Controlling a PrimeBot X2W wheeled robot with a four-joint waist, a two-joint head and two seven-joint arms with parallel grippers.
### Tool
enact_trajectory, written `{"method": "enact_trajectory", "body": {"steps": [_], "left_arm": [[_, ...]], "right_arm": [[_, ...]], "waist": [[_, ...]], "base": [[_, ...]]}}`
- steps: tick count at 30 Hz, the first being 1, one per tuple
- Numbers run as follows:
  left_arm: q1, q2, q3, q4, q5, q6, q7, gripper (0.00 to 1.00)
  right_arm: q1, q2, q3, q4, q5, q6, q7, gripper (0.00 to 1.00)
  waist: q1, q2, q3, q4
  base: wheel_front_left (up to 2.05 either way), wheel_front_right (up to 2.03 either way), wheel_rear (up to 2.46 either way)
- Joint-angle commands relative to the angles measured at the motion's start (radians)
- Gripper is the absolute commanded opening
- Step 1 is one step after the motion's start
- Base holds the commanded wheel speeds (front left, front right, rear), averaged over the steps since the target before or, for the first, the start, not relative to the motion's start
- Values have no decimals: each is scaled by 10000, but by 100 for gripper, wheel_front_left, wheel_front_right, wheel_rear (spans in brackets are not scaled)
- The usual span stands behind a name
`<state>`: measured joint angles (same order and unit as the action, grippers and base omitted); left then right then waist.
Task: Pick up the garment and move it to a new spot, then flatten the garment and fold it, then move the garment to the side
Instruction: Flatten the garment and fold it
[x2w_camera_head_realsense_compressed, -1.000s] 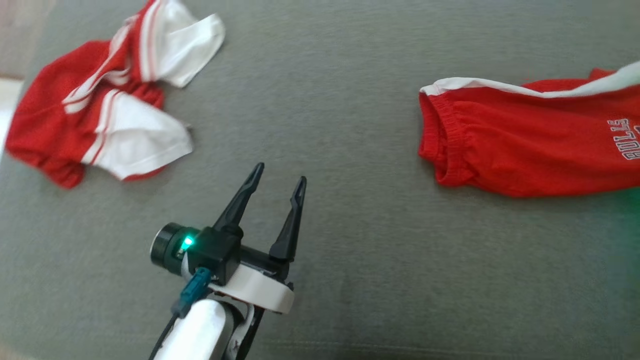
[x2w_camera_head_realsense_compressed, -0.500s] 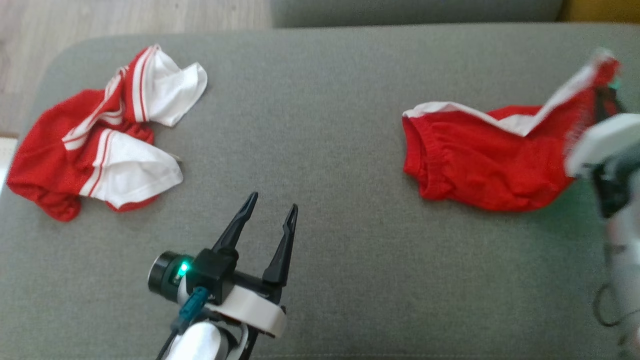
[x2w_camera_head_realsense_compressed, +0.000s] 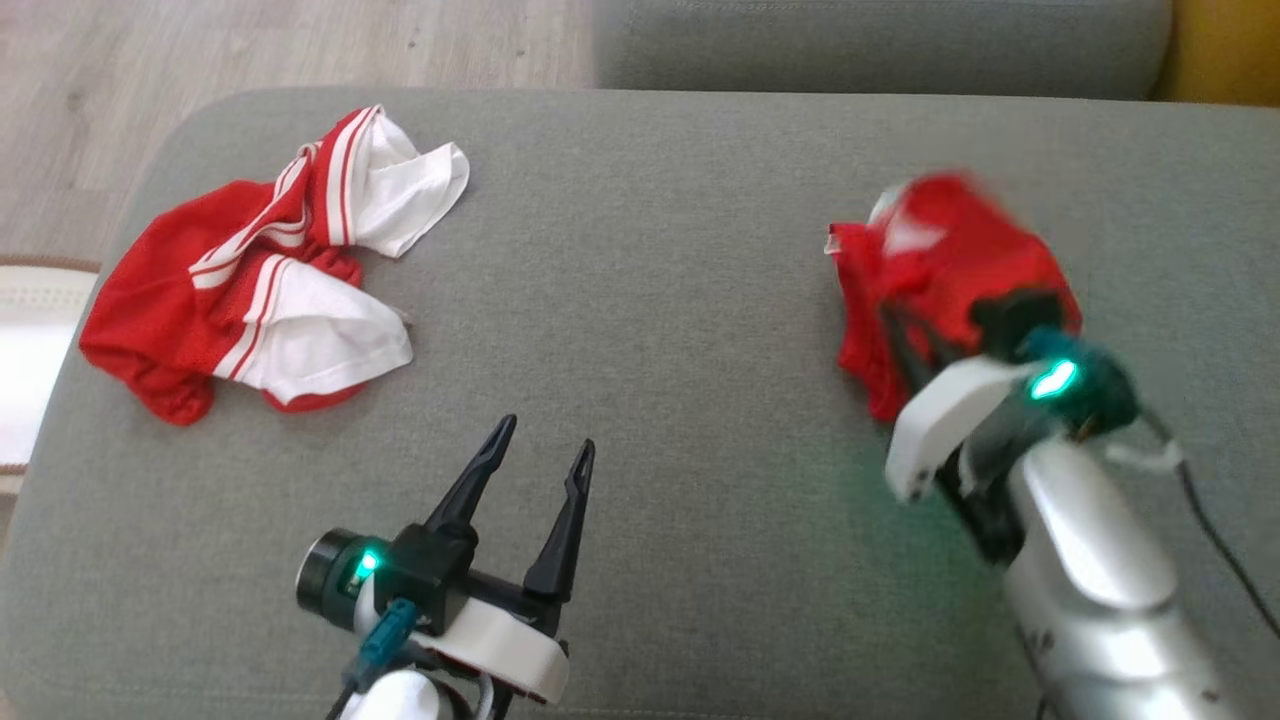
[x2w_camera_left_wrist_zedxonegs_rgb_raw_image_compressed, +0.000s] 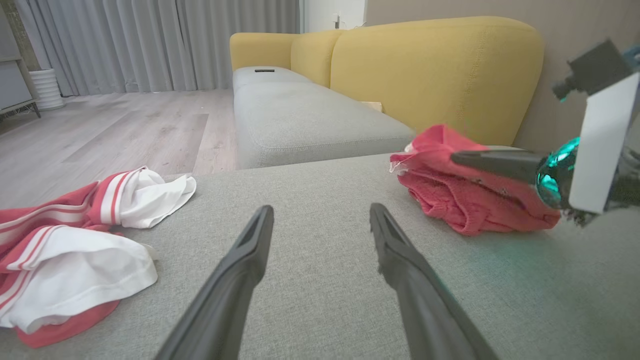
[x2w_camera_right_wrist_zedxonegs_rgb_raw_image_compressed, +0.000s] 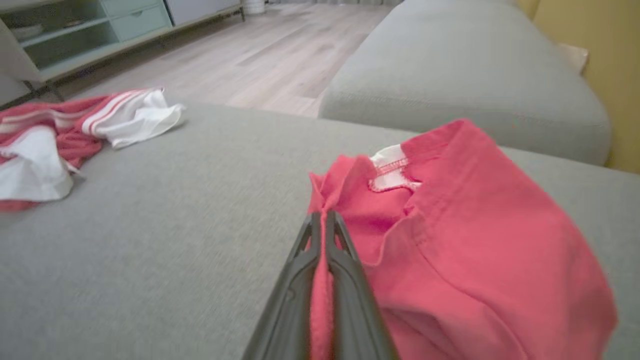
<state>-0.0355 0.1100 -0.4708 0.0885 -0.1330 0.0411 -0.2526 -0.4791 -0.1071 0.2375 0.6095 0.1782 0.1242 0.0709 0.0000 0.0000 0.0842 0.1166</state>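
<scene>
Right tool (x2w_camera_right_wrist_zedxonegs_rgb_raw_image_compressed: 323, 219) pinches a fold of the red garment (x2w_camera_right_wrist_zedxonegs_rgb_raw_image_compressed: 475, 235).

Garment (x2w_camera_head_realsense_compressed: 960, 260): solid red, white trim at seam.
Second garment (x2w_camera_head_realsense_compressed: 250, 290): red, white panels, red-white stripes.
Cushion (x2w_camera_head_realsense_compressed: 650, 300): plain grey.
Sofa back (x2w_camera_left_wrist_zedxonegs_rgb_raw_image_compressed: 435, 65): yellow.
Floor (x2w_camera_head_realsense_compressed: 250, 50): pale wood grain.
Curtains (x2w_camera_left_wrist_zedxonegs_rgb_raw_image_compressed: 150, 40): grey.
Left gripper (x2w_camera_head_realsense_compressed: 549, 433): black fingers, white body, green light.

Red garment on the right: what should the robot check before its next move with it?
1. Jaws of right gripper shut on red garment: ok.
2. The red garment lies flat: not ok, bunched up.
3. The red garment lifted off grey cushion: cannot tell.
4. The left gripper open, holding nothing: ok.
5. Bare cushion between it and striped garment: ok.
</scene>
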Motion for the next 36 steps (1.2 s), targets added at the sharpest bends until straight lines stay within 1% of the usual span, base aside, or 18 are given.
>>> {"method": "enact_trajectory", "body": {"steps": [1, 2, 3, 4, 6, 11, 14, 17, 21, 26, 35, 36], "left_arm": [[-315, -104, 395, -321, 75, -81, -91, 100], [-326, -119, 390, -305, 87, -103, -91, 100], [-330, -131, 396, -294, 93, -119, -91, 100], [-329, -141, 412, -284, 95, -132, -91, 100], [-306, -152, 459, -262, 100, -146, -91, 100], [-150, -194, 523, -229, 158, -125, -91, 100], [-50, -231, 502, -204, 171, -156, -91, 100], [-24, -271, 412, -150, 207, -230, -91, 100], [-29, -323, 323, -117, 237, -296, -91, 100], [-95, -365, 275, -67, 257, -397, -91, 100], [-257, -472, 209, -30, 217, -437, -91, 100], [-288, -482, 205, -31, 217, -442, -91, 100]], "right_arm": [[-40, 74, 439, -430, 74, 65, -7, 13], [80, 94, 632, -473, 149, 65, 10, 38], [185, 113, 768, -528, 247, 65, 13, 94], [280, 121, 870, -611, 327, 65, -27, 100], [462, 100, 999, -838, 426, 65, -139, 100], [1136, 126, 764, -1775, 533, 65, -273, 100], [1534, 166, 257, -2171, 354, 65, -94, 100], [1654, 227, -398, -2192, 73, 65, 77, 100], [1305, 320, -1037, -1680, -317, 65, 224, 100], [588, 421, -1371, -609, -643, 65, 368, 100], [-464, 480, -1908, 1078, -1158, 65, 169, 100], [-561, 487, -1956, 1271, -1174, 65, 153, 95]], "waist": [[0, 0, 47, 79], [0, 0, 49, 109], [0, 0, 42, 125], [0, 0, 30, 136], [0, 0, -9, 139], [0, 0, -162, 54], [0, 0, -267, -37], [0, 0, -368, -31], [0, 0, -414, 77], [0, 0, -306, 352], [0, 0, 70, 757], [0, 0, 116, 791]], "base": [[0, 0, 0], [0, 0, 0], [0, 0, 0], [0, 0, 0], [0, 0, 0], [0, 0, 0], [0, 0, 0], [0, 0, 0], [0, 0, 0], [0, 0, 0], [0, 0, 0], [0, 0, 0]]}}
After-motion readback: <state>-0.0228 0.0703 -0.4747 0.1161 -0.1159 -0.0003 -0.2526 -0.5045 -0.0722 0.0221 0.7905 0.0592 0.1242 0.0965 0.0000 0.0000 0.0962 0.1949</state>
